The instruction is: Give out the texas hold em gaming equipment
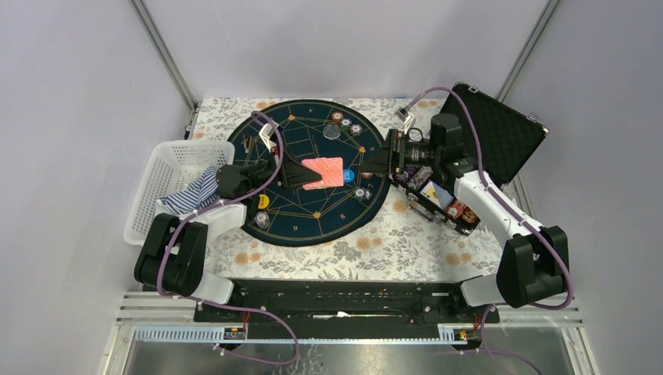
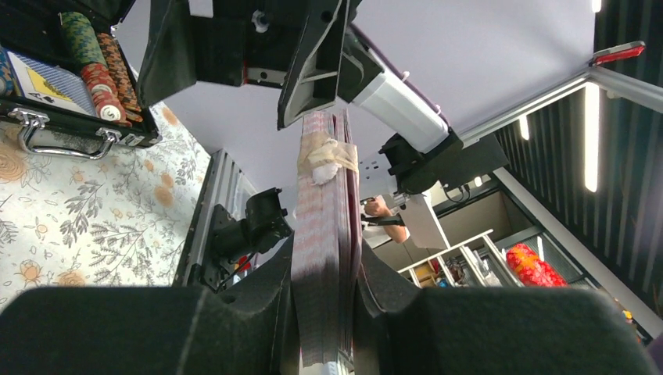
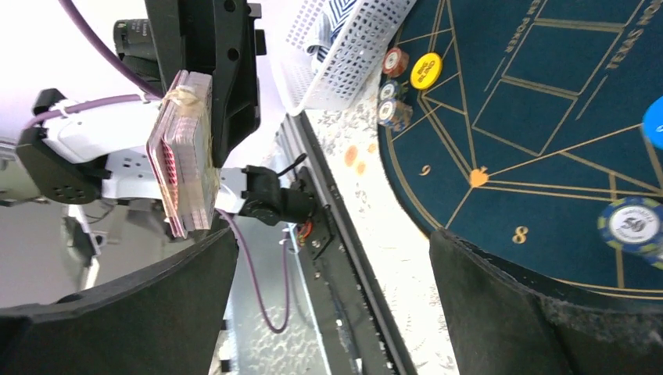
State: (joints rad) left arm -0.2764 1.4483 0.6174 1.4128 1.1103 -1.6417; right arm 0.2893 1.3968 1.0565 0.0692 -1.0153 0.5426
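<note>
My left gripper (image 1: 301, 173) is shut on one end of a deck of red-backed playing cards (image 1: 324, 173) bound with clear tape, and holds it above the round dark-blue mat (image 1: 313, 215). In the left wrist view the deck (image 2: 324, 226) stands between my fingers (image 2: 266, 312). My right gripper (image 1: 378, 160) is open and empty, just right of the deck's free end. In the right wrist view the deck (image 3: 188, 148) lies ahead of the left finger (image 3: 117, 312), not between the jaws. Chips (image 1: 338, 117), a blue button (image 1: 346, 176) and a yellow button (image 1: 263, 201) lie on the mat.
An open black case (image 1: 500, 133) with chip rows (image 1: 438, 199) stands right of the mat. A white basket (image 1: 180, 160) with striped cloth (image 1: 191, 195) stands on the left. The right wrist view shows the yellow button (image 3: 426, 70), chips (image 3: 393, 109) and a blue chip (image 3: 629, 223).
</note>
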